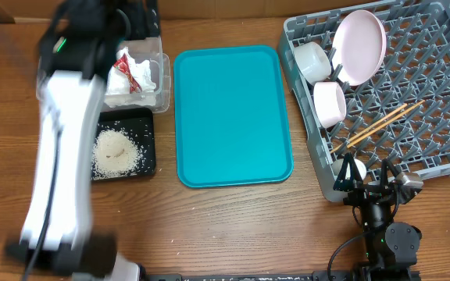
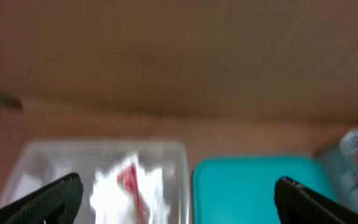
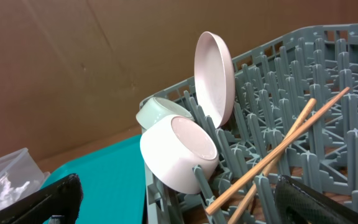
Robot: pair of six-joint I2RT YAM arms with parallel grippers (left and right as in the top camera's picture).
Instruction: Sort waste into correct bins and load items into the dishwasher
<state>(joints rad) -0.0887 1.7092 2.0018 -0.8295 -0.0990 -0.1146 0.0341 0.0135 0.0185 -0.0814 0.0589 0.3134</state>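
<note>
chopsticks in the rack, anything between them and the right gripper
A small white object is. The chopsticks lie across the pegs of the grey rack, near ends toward the open right gripper; the white bowl sits just left of them, off the path.

Soft, even light is falling on the table (image 1: 233,226), casting faint shadows. The left arm (image 1: 61,156) is smearing overhead; the left wrist view is blurring.

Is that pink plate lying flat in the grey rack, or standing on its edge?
Standing on edge, slightly tilted: the pink plate leans among the pegs of the grey rack.
</note>
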